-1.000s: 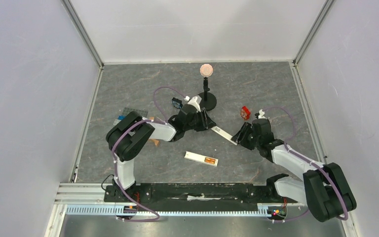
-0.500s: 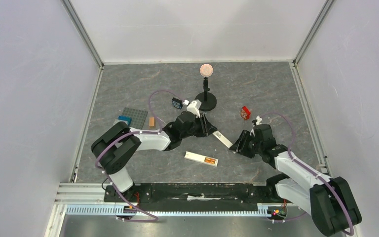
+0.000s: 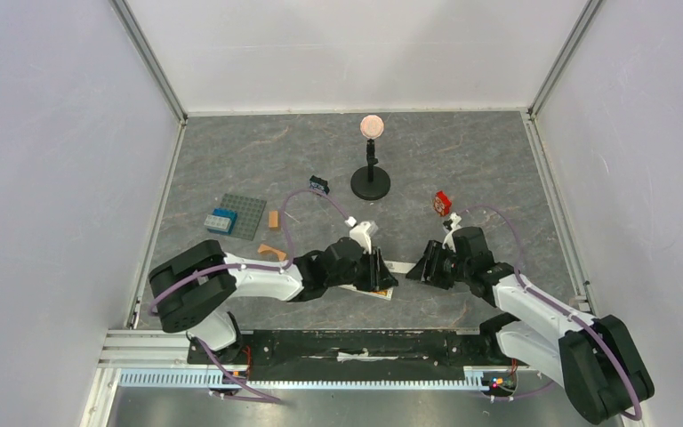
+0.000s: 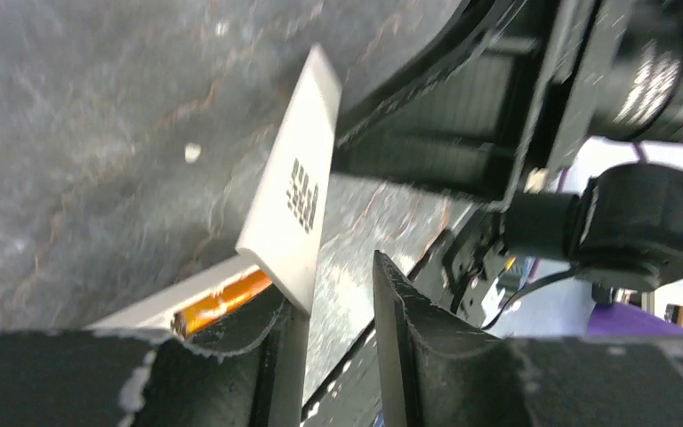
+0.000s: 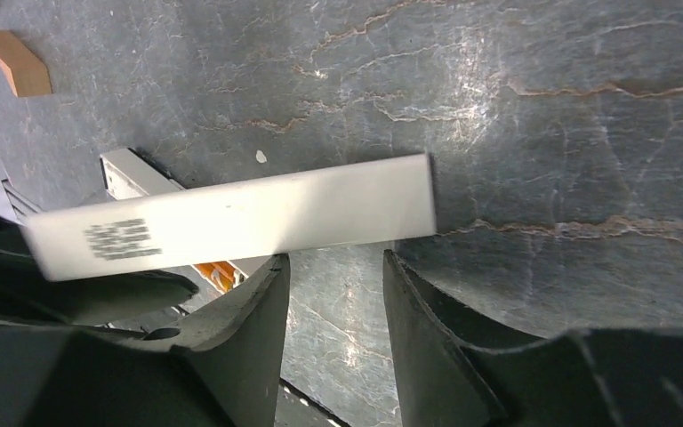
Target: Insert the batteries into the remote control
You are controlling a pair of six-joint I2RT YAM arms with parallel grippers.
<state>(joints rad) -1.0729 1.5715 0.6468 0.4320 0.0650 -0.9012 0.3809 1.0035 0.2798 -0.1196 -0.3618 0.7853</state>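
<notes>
One remote control (image 5: 129,171), one white cover (image 5: 231,218), one stand (image 3: 371,182), one baseplate (image 3: 245,213), one arch piece (image 3: 271,253).

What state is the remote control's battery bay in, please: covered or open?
Open: the orange batteries show in the remote control, and the white cover crosses it at an angle, not seated.

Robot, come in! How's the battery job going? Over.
Left end effector open, right end effector open. Orange batteries already in the remote. White coded strip angled over it, between the two end effectors, partly covering.
</notes>
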